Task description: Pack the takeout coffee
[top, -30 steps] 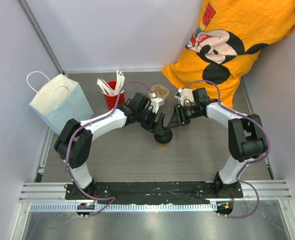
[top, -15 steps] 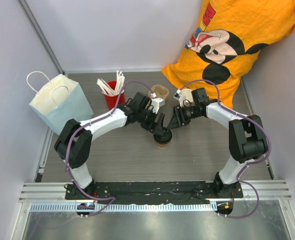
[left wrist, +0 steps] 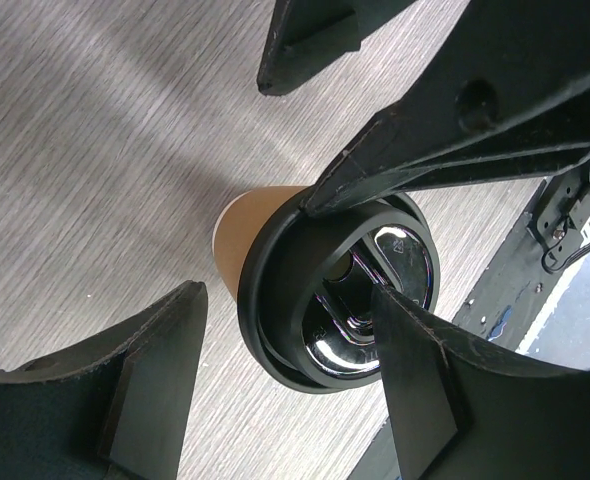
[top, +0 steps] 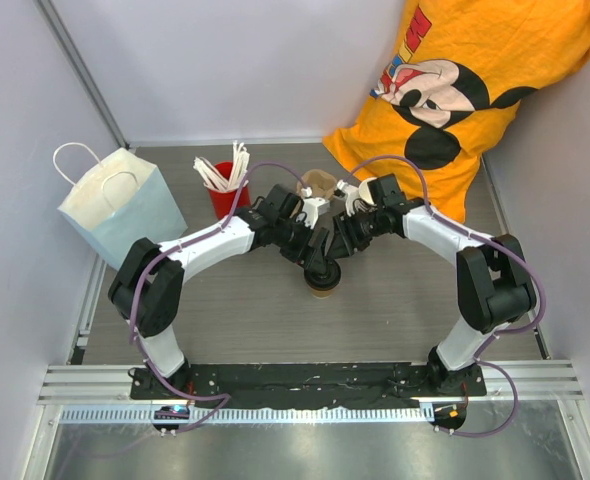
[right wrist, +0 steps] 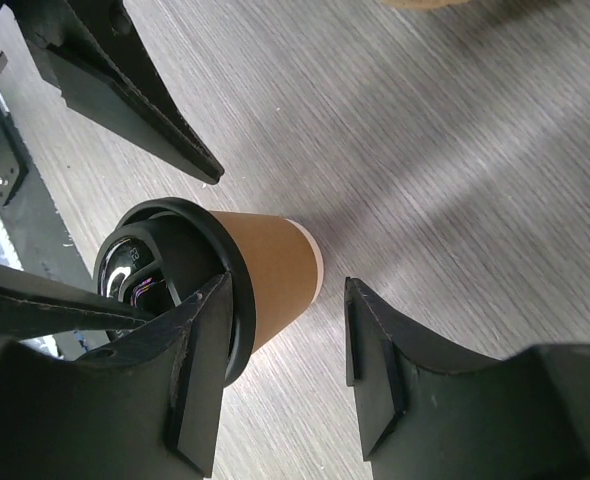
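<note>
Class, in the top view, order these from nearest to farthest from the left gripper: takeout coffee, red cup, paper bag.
1. takeout coffee, mid-table, right at the left gripper.
2. red cup, back left.
3. paper bag, far left.

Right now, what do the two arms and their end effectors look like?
The left arm and right arm match: white link shells, bulky black joint housings, and a purple cable looping along each. The left end effector and right end effector each carry two matte black, wedge-shaped fingers. I see no markings.
</note>
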Tool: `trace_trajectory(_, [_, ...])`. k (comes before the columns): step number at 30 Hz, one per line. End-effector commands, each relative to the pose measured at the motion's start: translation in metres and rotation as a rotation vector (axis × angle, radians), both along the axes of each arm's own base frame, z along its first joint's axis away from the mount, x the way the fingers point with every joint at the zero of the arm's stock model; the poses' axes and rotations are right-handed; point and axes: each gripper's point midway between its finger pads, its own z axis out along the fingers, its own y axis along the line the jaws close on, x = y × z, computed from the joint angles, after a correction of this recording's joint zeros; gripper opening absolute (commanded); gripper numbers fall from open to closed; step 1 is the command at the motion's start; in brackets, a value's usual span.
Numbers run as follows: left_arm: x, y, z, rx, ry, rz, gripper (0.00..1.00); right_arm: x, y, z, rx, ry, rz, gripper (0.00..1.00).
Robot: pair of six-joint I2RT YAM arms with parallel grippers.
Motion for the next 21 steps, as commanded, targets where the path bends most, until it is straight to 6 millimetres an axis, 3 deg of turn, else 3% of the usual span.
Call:
trace_trajectory(1, [0.009, 0.017, -0.018, 0.110, -0.058, 0.017, 0.70, -0.022, -0.028, -0.046, -0.242, 0.060, 0.002, 0.53])
trace_trajectory(7, [0.012, 0.011, 0.000, 0.068, -0.077, 0.014, 0.74, 0.009, -0.013, 0.027, -0.130, -0.061, -0.016, 0.63])
trace_trajectory(10, [0.017, 0.008, 0.015, 0.031, -0.090, 0.023, 0.79, 0.013, -0.012, 0.050, -0.109, -0.097, -0.023, 0.68])
trace_trajectory(15, [0.020, 0.002, 0.041, -0.038, -0.100, 0.024, 0.86, 0.011, -0.019, 0.076, -0.091, -0.155, -0.042, 0.71])
trace_trajectory(21, [0.031, 0.006, 0.082, -0.125, -0.154, 0.038, 0.92, -0.010, -0.029, 0.088, -0.097, -0.179, 0.004, 0.72])
